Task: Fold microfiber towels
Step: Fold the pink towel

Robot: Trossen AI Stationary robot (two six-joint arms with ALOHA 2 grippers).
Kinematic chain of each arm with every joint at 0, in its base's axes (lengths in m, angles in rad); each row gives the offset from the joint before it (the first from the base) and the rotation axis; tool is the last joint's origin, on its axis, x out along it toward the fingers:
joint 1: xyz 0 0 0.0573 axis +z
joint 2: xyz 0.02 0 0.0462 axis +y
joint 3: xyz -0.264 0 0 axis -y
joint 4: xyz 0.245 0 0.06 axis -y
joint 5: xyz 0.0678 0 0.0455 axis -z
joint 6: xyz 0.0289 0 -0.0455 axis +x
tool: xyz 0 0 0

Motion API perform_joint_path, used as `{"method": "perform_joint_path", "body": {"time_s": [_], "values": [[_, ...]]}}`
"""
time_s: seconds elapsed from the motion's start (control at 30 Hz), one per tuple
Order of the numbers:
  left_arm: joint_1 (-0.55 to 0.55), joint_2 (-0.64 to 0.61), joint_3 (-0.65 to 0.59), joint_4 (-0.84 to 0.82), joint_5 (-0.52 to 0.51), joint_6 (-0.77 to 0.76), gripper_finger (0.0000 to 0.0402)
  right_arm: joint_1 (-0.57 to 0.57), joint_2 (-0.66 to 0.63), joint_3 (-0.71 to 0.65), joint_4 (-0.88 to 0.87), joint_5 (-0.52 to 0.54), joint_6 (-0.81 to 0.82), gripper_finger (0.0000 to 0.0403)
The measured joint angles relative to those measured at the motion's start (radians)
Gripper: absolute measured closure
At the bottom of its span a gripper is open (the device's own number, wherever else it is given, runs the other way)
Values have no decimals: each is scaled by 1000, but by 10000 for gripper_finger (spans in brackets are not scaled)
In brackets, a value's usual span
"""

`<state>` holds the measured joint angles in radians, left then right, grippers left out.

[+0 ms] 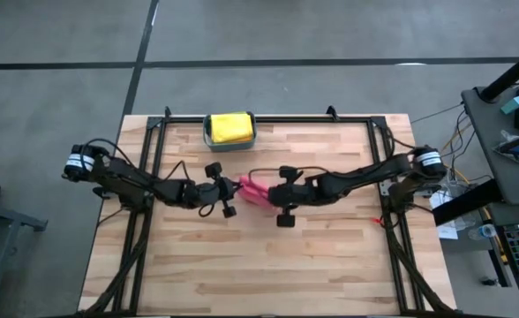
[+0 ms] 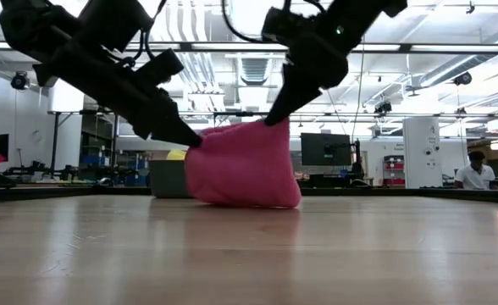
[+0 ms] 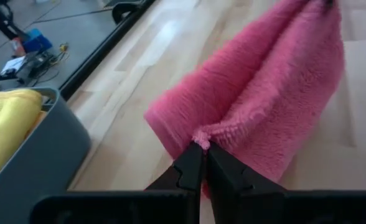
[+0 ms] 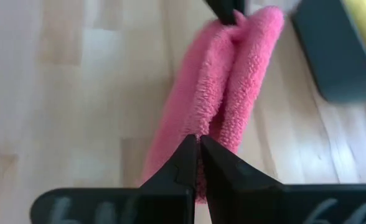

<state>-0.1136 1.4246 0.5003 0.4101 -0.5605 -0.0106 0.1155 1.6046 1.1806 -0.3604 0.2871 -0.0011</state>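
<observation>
Surface: a pale butcher-block wooden table (image 1: 330,256) is lying inside a black metal frame (image 1: 154,132), on a grey concrete floor.
Room: in the low view, a workshop with strip lights and monitors is showing behind the table; a person in a white shirt (image 2: 475,174) is sitting at the far side.
Bin: a teal rectangular plastic bin (image 1: 208,140) is sitting at 12 o'clock on the table, holding a folded yellow microfiber towel (image 1: 230,126).
Left arm: it is reaching in from 9 o'clock, sloping down toward the towel; the left gripper (image 3: 203,149) is pinching one corner of the fluffy pink microfiber towel (image 1: 252,189), fingers pressed together on the hem.
Right arm: it is reaching in from 3 o'clock; the right gripper (image 4: 198,142) is pinching the opposite end of the pink towel.
Pink towel: it is hanging between the two grippers at the table's centre, doubled into a soft plush pouch, its lower bulge resting on the wood.
</observation>
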Motion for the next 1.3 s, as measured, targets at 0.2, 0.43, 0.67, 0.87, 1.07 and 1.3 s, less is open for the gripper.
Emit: {"method": "perform_joint_path", "body": {"time_s": [0.2, 0.43, 0.67, 0.87, 1.07, 1.3], "values": [[37, 3, 0, 5, 0, -1, 400, -47, -35, -157, 150, -7, 36, 394], [64, 7, 0, 51, 5, 3, 400, -105, -33, -265, 299, -62, 44, 394], [83, 8, 0, 137, 12, 58, 400, -111, -33, -282, 304, -82, 43, 394], [144, 54, -1, 217, 28, 80, 400, -139, -33, -288, 304, -83, 47, 394], [199, 191, 27, 294, 58, 79, 400, -148, -32, -325, 329, -93, 66, 394], [232, 298, 88, 320, 59, 79, 400, -151, -32, -348, 343, -105, 82, 394]]}}
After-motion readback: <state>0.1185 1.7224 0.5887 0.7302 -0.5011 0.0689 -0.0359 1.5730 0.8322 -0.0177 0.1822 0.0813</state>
